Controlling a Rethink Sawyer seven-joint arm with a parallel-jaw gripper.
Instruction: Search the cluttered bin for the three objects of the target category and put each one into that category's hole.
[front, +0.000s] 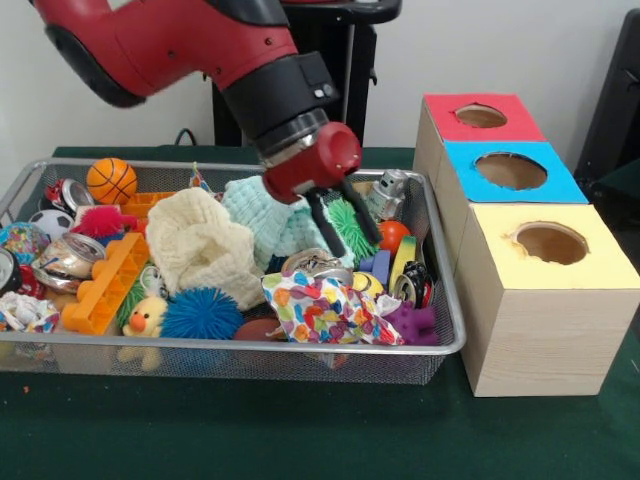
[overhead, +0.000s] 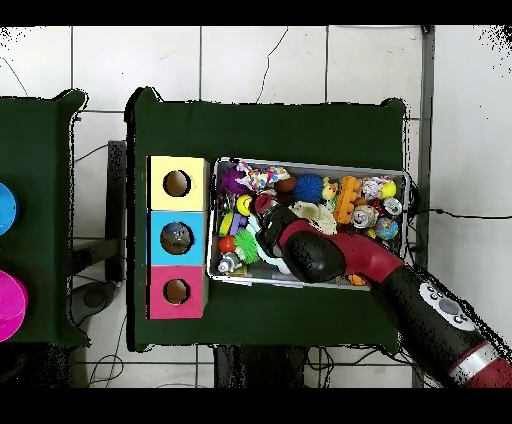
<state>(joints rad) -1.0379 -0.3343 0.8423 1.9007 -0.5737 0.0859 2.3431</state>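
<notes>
The cluttered bin (front: 452, 300), a silver wire mesh basket, sits left of three wooden boxes and is full of mixed things. My gripper (front: 355, 243) hangs open and empty over the bin's right half. Its black fingers (front: 322, 222) straddle a green spiky ball (front: 349, 222) beside a teal cloth (front: 268, 215). Just below lie a crushed can (front: 312, 264) and a colourful patterned cloth (front: 325, 310). In the overhead view the gripper (overhead: 264, 213) is over the end of the bin (overhead: 300, 163) nearest the boxes.
The boxes have a red top (front: 480, 116), a blue top (front: 511, 171) and a yellow top (front: 551, 244), each with a round hole. The bin also holds a cream cloth (front: 205, 250), an orange basketball (front: 111, 180), a blue spiky ball (front: 200, 313), an orange brick (front: 105, 285) and a silver toy robot (front: 388, 192).
</notes>
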